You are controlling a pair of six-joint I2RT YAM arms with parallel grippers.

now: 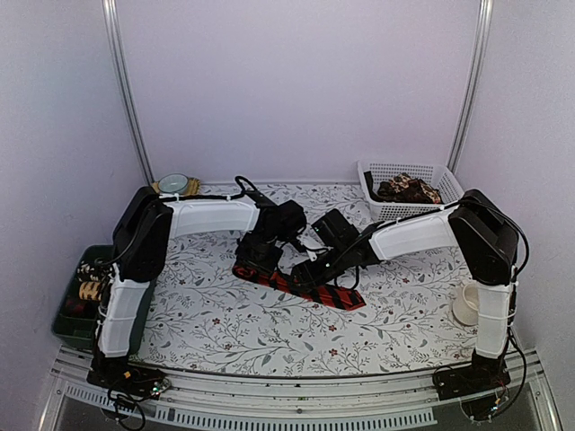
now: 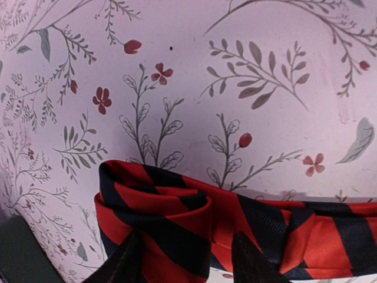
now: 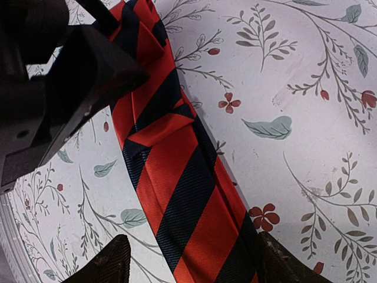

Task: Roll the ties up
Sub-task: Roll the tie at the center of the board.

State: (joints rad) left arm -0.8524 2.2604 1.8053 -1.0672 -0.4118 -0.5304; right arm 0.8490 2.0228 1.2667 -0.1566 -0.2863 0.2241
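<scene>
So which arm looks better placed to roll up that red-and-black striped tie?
Left, I'd say: the left gripper sits right over the striped tie's coiled end, where the rolling happens. The right gripper straddles the flat stretch, open, better suited to steadying it.

Left arm [image 1: 211,215] and right arm [image 1: 413,235] bent inward, left gripper [image 2: 187,262] part-open, right gripper [image 3: 197,262] spread wide (both tipped downward).

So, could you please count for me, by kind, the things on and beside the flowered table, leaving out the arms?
Red-and-black striped tie: 1
White basket: 1
Green bin: 1
Bowl: 1
White cup-like object: 1
Total: 5
The contents of the basket and the bin are too unclear to count.
</scene>
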